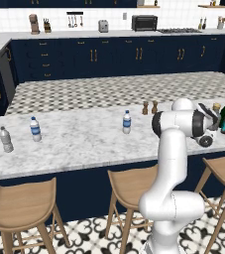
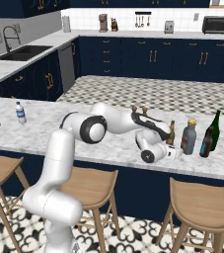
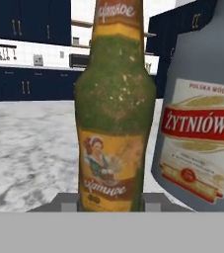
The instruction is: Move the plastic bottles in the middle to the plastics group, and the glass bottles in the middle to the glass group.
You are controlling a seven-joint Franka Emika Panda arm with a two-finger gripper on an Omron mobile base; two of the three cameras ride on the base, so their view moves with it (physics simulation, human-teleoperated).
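Tool clamped on olive-brown bottle, grey-blue bottle beside

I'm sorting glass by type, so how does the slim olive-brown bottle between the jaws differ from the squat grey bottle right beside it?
The olive-brown bottle is slim with a long neck; the grey bottle is squat and far wider. The olive-brown bottle has a yellow label with a woman's figure; the grey bottle has a white label with a red band. The olive-brown bottle sits between the jaws of the gripper; the grey bottle stands free. Both stand upright on the marble counter.
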